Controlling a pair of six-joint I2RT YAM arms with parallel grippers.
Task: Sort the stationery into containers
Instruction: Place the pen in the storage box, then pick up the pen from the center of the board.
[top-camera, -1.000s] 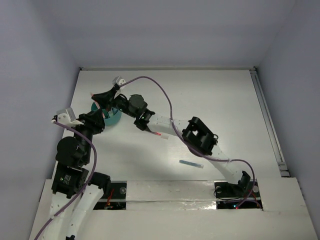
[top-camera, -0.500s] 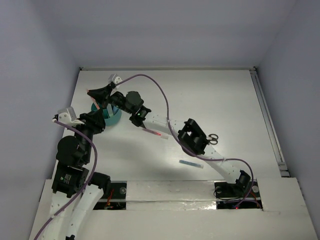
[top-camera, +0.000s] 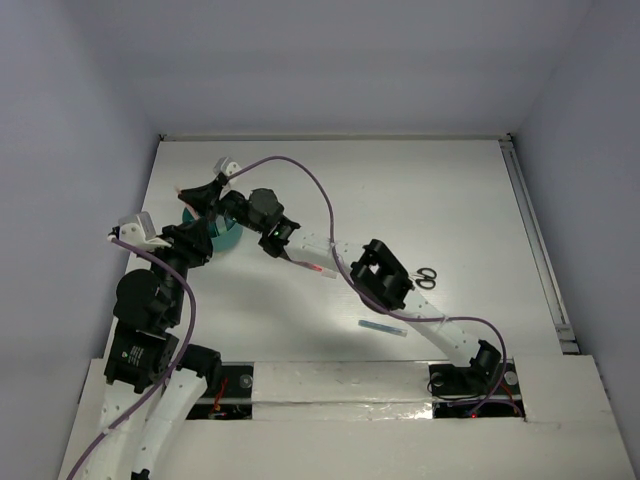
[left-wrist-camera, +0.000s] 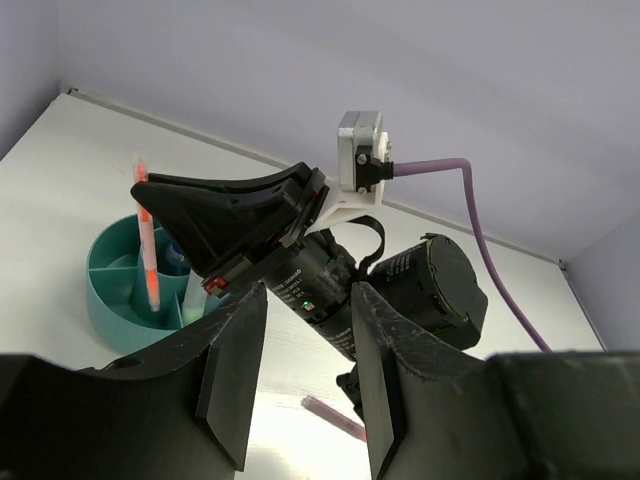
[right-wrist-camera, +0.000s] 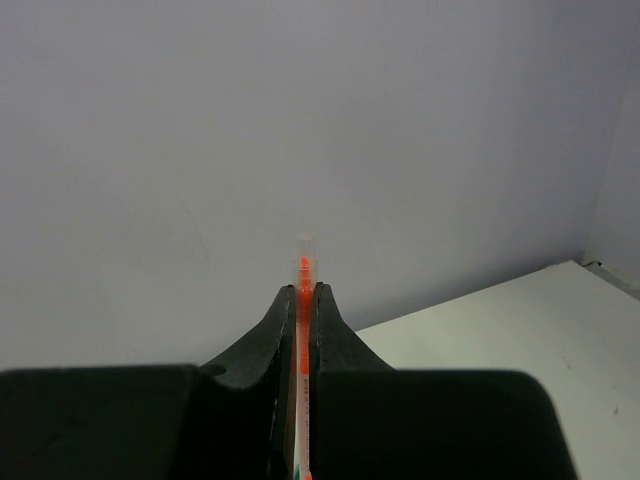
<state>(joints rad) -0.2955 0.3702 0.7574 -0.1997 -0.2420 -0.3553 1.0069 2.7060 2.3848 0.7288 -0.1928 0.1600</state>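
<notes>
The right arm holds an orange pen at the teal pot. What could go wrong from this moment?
1. The right gripper grips the orange pen near its top, with its lower end apparently in the teal pot. Pushing down could tip the pot.
2. The left gripper, open and empty, sits close to the right wrist, so the arms might collide.
3. The pink pen lies under the right forearm and could be swept away.

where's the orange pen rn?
The orange pen is clamped upright in the right gripper, at the table's far left in the top view. Its lower end dips into the teal pot.
</notes>
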